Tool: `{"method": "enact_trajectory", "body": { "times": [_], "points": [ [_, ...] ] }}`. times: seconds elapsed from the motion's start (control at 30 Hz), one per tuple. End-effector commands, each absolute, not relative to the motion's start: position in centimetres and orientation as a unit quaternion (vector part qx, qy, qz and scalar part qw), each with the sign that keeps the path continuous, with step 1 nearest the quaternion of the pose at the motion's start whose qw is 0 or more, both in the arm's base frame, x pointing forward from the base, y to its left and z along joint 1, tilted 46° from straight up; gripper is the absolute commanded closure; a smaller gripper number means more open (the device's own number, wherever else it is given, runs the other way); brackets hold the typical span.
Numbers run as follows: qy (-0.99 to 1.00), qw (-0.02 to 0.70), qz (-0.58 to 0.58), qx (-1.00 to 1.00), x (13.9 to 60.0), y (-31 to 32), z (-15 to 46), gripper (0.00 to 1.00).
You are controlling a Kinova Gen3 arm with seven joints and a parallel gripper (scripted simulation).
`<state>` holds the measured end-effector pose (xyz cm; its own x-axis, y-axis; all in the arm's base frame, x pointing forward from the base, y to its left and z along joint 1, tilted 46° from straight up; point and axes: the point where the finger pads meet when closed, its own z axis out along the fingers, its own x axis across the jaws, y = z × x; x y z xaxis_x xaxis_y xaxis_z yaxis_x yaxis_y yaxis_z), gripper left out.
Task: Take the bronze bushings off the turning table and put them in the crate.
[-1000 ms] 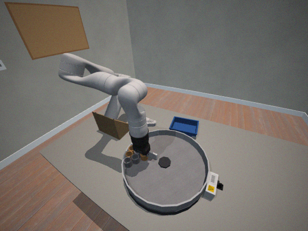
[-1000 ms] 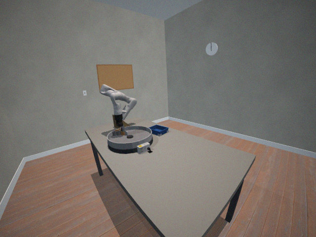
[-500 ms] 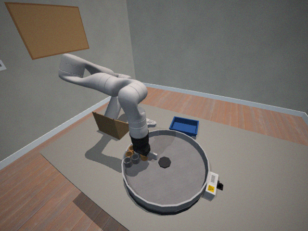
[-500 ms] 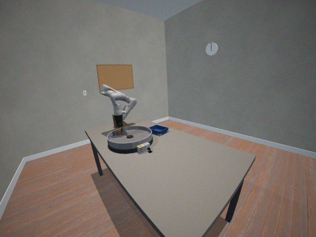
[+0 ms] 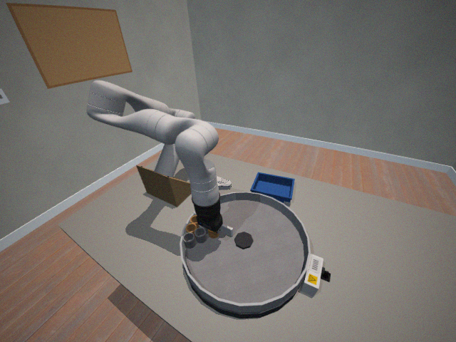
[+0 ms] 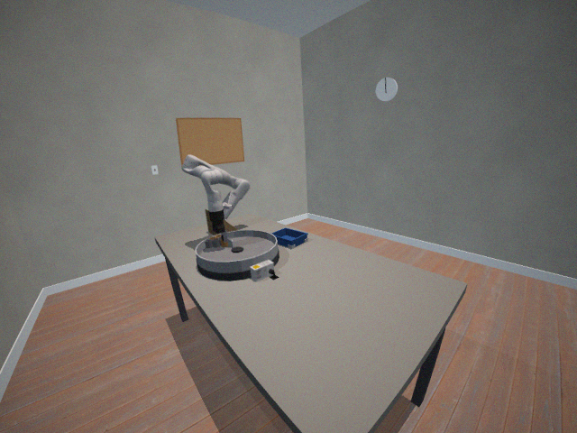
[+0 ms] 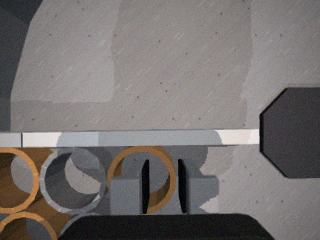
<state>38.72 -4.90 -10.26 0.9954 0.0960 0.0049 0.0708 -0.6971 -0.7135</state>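
Yellow warning label (image 5: 312,279) (image 6: 256,267) and barcode (image 5: 315,265) mark the white box (image 5: 308,289) (image 6: 261,273); the hand (image 5: 213,229) (image 6: 224,241) (image 7: 163,178) stands partly spread.

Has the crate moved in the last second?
No. The crate sits in the same spot beside the turning table's rim.
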Motion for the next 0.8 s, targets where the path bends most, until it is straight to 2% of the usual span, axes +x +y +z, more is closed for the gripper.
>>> {"method": "enact_trajectory", "body": {
  "times": [0.0, 0.77],
  "points": [
    [-0.045, 0.386, 0.016, -0.921, 38.77, -4.98, -10.22, 0.55],
    [-0.045, 0.386, 0.016, -0.921, 38.74, -4.66, -10.53, 0.55]
  ]
}}
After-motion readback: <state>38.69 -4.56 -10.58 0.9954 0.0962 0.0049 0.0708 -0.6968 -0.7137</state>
